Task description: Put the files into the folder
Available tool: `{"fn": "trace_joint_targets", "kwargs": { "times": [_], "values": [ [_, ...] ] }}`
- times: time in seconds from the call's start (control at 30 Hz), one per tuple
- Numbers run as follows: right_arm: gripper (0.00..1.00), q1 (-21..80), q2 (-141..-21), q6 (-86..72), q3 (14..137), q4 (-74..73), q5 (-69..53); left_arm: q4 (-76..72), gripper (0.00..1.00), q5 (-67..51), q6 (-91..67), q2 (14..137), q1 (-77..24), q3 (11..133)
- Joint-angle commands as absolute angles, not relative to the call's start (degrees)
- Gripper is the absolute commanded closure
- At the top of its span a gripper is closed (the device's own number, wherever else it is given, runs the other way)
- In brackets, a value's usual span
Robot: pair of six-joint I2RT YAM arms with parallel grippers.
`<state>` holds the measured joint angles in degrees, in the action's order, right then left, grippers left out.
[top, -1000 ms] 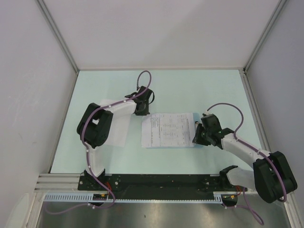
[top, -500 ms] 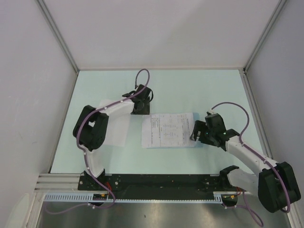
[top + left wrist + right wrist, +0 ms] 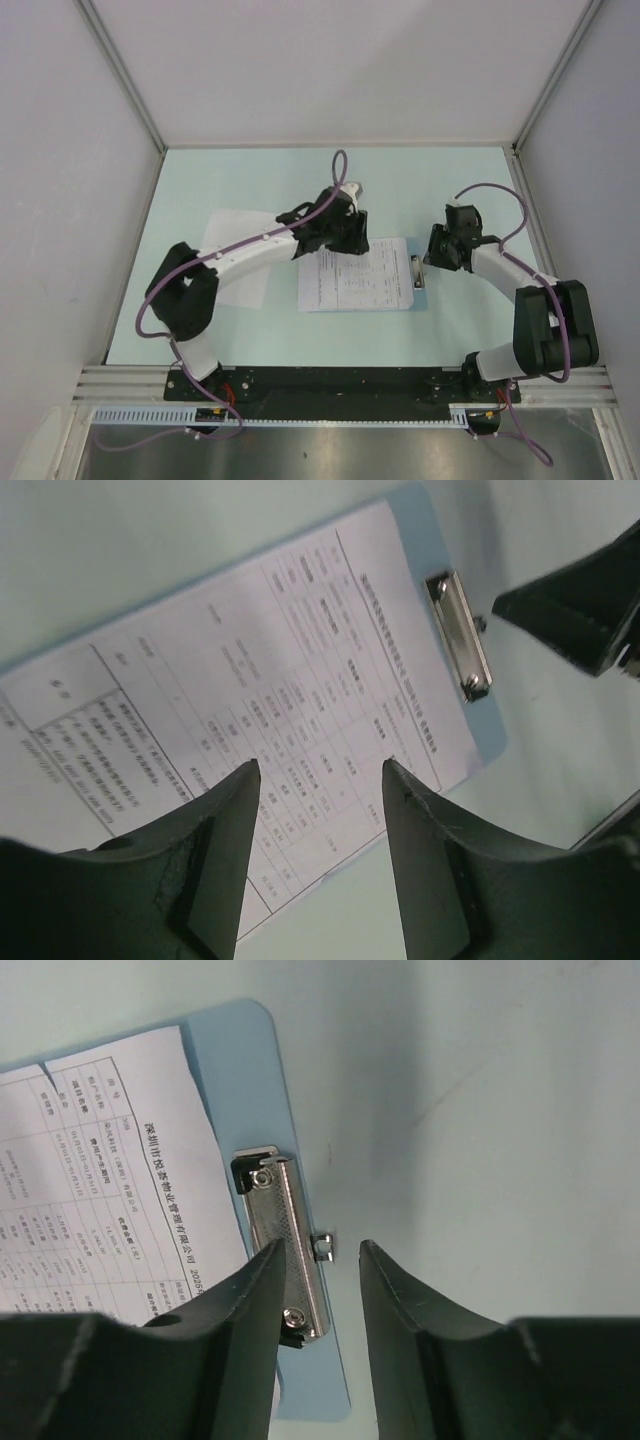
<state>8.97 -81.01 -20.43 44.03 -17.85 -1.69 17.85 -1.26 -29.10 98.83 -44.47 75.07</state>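
Note:
A printed sheet of the files (image 3: 355,275) (image 3: 270,680) (image 3: 90,1160) lies flat on the pale-blue folder (image 3: 424,300) (image 3: 492,735) (image 3: 240,1070), a thin board with a metal clip (image 3: 417,270) (image 3: 460,630) (image 3: 285,1250) at its right end. The sheet's edge stops just short of the clip. My left gripper (image 3: 348,240) (image 3: 320,780) hovers open over the sheet's far edge, holding nothing. Just above the clip's right side, my right gripper (image 3: 438,255) (image 3: 322,1255) stands with its jaws apart. The clip's small tab shows between them, and nothing is gripped.
A second white sheet (image 3: 232,232), blank side up, lies on the mint tabletop (image 3: 400,190) to the left, partly under my left arm. Grey walls close in the table on three sides. The arm bases and a black rail run along the near edge.
The left arm swung right, from left of the printed sheet to over its far edge, and its gripper opened. The right gripper stayed near the clip but moved toward the far side.

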Motion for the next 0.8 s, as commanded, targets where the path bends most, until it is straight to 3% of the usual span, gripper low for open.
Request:
{"fn": "trace_joint_targets", "kwargs": {
  "times": [0.0,0.07,0.17,0.33,0.6,0.77],
  "values": [
    [0.59,11.42,-81.82,-15.03,45.62,-14.15,-2.56,13.98,0.43,-6.15,-31.73,103.0,-45.26,73.48],
    [0.49,11.6,-82.96,-14.33,45.7,-13.98,-2.99,13.8,0.43,-6.15,-31.73,104.32,-45.18,73.74],
    [0.46,12.3,-84.72,-13.45,45.62,-13.63,-2.72,13.62,0.43,-6.15,-31.73,105.29,-45.26,73.3],
    [0.57,14.67,-86.75,-13.27,45.88,-13.01,-2.29,13.18,0.43,-5.63,-31.82,106.61,-45.26,72.25],
    [0.63,17.4,-88.42,-13.36,46.14,-13.8,1.83,13.09,0.43,-4.66,-31.46,107.31,-45.18,71.28],
    [0.61,18.1,-88.16,-14.41,46.49,-14.76,3.33,12.83,0.43,-4.57,-31.64,107.84,-45.26,71.02]
  ]
}}
